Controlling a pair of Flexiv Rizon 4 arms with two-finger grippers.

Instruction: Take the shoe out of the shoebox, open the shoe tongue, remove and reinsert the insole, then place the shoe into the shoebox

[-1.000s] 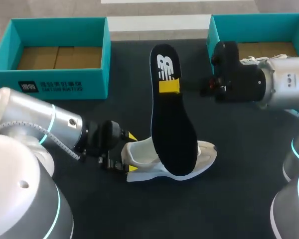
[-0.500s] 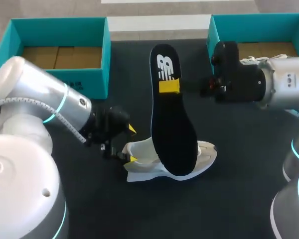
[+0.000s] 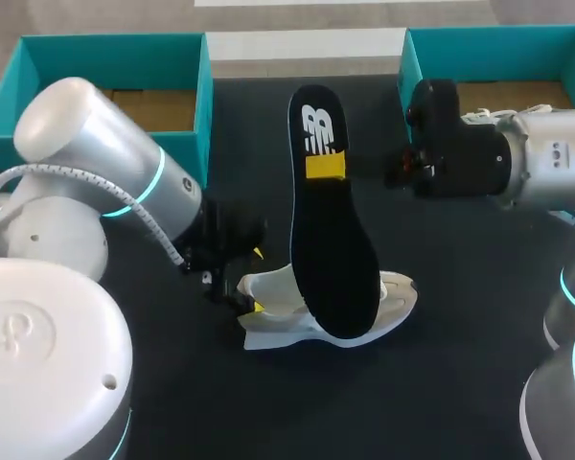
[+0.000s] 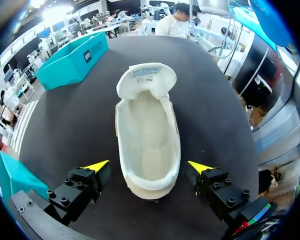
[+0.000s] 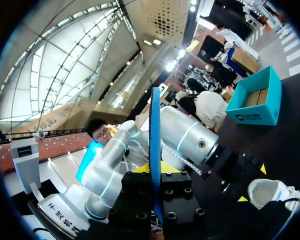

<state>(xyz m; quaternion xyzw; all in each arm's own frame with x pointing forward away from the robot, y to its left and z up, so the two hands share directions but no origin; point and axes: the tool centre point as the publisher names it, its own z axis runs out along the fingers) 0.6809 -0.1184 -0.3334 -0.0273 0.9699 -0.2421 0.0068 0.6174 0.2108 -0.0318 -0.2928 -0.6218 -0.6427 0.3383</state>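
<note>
Shoe: the white low-top trainer [image 3: 273, 316] [image 4: 149, 145] stands on the black table [image 3: 460, 316], outside both teal cardboard shoeboxes [image 3: 115, 144] [image 3: 479, 43], its tongue folded out toward the toe.
Insole: the black foam insole [image 3: 328, 240] [image 5: 155, 150] is out of the shoe, its lower end over the shoe's middle.
Left gripper [image 3: 257, 281] [image 4: 149, 166]: released, with one finger on each side of the heel and neither touching it.
Right gripper [image 3: 326, 166] [image 5: 155, 170]: clamped on the insole near its upper end.

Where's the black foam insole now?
Head view, mid-table: the black foam insole is clamped in the right claw, its lower end over the white sneaker.
</note>
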